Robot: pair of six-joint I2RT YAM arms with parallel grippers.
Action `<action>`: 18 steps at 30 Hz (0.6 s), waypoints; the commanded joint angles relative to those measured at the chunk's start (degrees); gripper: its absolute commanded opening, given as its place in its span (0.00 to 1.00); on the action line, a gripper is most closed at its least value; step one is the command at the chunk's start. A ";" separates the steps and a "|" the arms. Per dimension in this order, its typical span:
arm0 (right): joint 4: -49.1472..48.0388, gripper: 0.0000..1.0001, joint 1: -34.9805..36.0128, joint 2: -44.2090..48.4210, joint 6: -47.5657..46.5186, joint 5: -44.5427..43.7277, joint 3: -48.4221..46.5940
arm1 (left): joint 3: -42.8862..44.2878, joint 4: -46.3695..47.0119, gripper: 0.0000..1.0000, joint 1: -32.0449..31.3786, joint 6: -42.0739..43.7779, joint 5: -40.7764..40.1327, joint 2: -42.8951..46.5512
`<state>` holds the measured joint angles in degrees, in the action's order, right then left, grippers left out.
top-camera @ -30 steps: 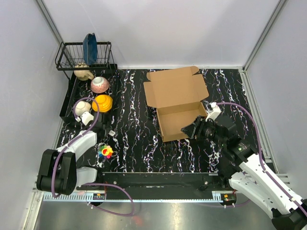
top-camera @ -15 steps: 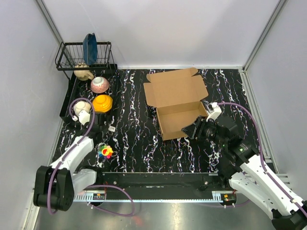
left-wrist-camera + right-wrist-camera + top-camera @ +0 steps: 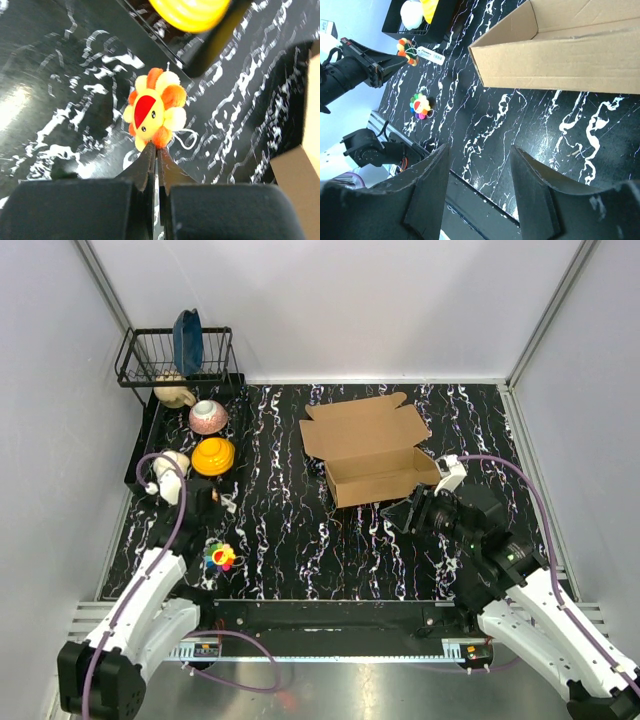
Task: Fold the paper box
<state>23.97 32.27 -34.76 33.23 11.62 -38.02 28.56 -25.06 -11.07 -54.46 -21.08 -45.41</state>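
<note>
Cardboard paper box (image 3: 365, 430) beside part-open right claw (image 3: 477, 150)

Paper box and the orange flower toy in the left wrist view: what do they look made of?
The paper box looks like plain brown cardboard, matte: dull unprinted walls, sharp creases, raw cut edges. The orange flower toy seems soft plush, fuzzy and matte: rounded fluffy petals, a flat red felt-like patch, a thin white string.
</note>
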 commanded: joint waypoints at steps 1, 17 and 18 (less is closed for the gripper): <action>0.03 0.57 0.42 -0.04 -0.80 -0.19 0.23 | 5.97 -1.65 0.00 -6.58 -1.08 -2.72 1.29; -3.74 0.57 0.42 -7.24 -3.09 -14.68 -4.96 | 44.11 4.49 0.00 -30.05 8.48 -14.51 -26.56; -5.67 0.57 0.42 -8.47 -2.91 -17.22 -5.13 | 45.78 4.75 0.00 -30.50 9.27 -14.43 -28.23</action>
<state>24.21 32.32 -39.83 31.29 3.88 -40.75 67.09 -24.71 -39.48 -50.74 -33.30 -67.46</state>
